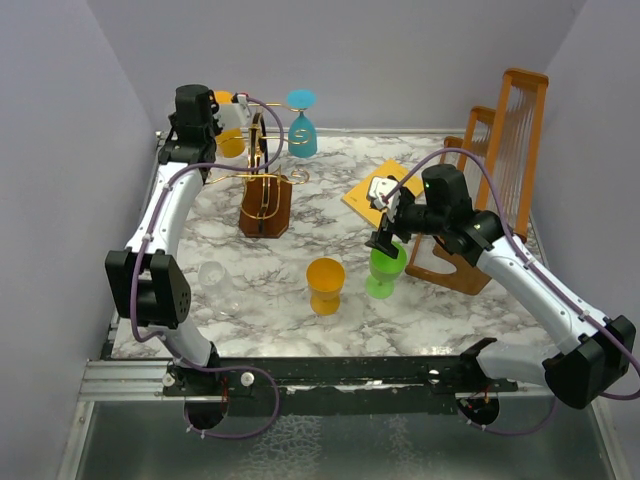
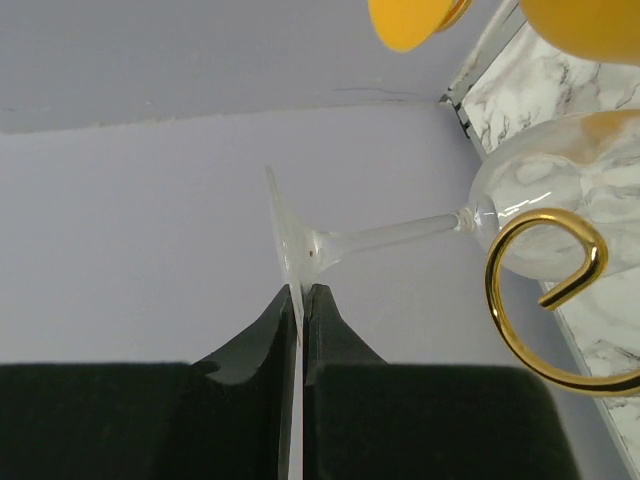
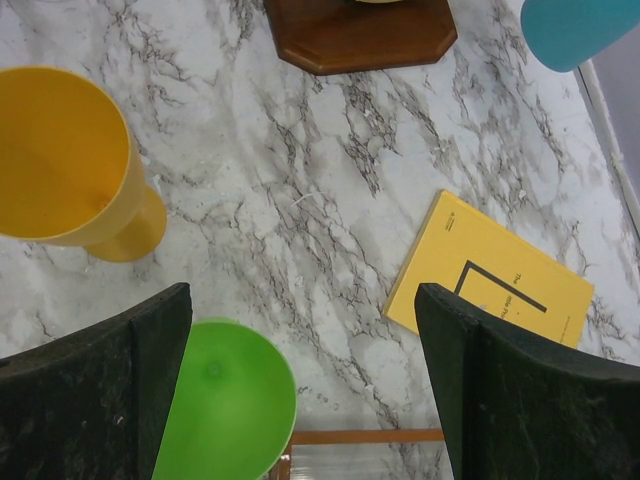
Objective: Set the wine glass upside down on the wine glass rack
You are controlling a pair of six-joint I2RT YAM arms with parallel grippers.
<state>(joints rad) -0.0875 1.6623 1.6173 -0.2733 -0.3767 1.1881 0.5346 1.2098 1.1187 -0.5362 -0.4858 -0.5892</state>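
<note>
My left gripper (image 1: 243, 108) is at the far left by the wine glass rack (image 1: 265, 200), a gold wire stand on a dark brown block. In the left wrist view the gripper (image 2: 303, 292) is shut on the foot of a clear wine glass (image 2: 390, 235). The glass's stem lies sideways and its bowl is beside a gold spiral arm (image 2: 545, 290). An orange glass (image 1: 230, 140) and a blue glass (image 1: 302, 128) hang upside down on the rack. My right gripper (image 1: 385, 235) is open and empty above a green glass (image 3: 225, 400).
An orange cup (image 1: 325, 285), the green glass (image 1: 385, 268) and a second clear glass (image 1: 215, 282) stand on the marble table. A yellow book (image 1: 372, 190) lies mid-right. Tall orange-brown wooden frames (image 1: 505, 150) stand at the right. Walls close the back and sides.
</note>
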